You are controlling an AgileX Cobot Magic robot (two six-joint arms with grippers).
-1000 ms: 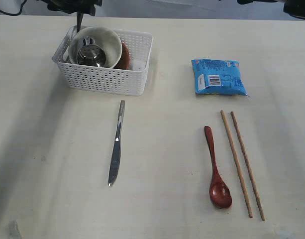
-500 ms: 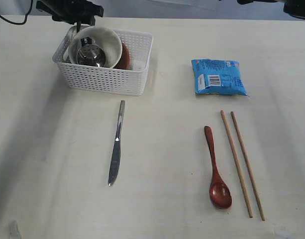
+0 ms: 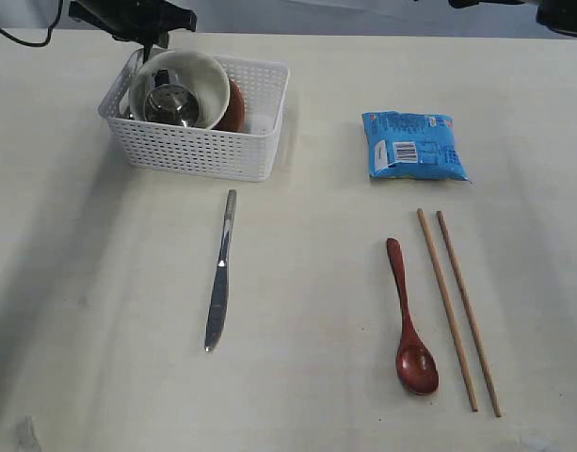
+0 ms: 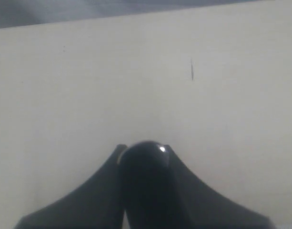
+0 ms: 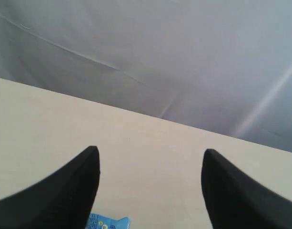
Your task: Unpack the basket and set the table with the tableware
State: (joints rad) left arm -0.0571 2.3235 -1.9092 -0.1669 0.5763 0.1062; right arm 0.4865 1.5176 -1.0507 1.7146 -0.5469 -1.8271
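The white basket [image 3: 208, 155] stands at the back left of the table [image 3: 100, 311]. In it are the cream bowl [image 3: 209, 79], the steel cup [image 3: 172, 104] inside the bowl, and the reddish-brown plate [image 3: 236, 105] on edge behind it. My left gripper [image 3: 149, 40] hangs over the basket's far left corner. In the left wrist view it [image 4: 145, 149] is shut on a dark glossy rounded handle end [image 4: 146, 181], apparently the fork. The knife [image 3: 219, 273], red spoon [image 3: 410, 330] and two chopsticks [image 3: 453, 306] lie on the table. My right gripper [image 5: 150, 164] is open and empty.
A blue snack packet [image 3: 412, 146] lies at the back right, its corner also showing in the right wrist view as the packet [image 5: 107, 223]. The right arm [image 3: 561, 13] stays at the top right edge, above the table's back.
My left gripper came down over the basket's far left corner and its jaws closed on the upright handle there. The right gripper has not moved.
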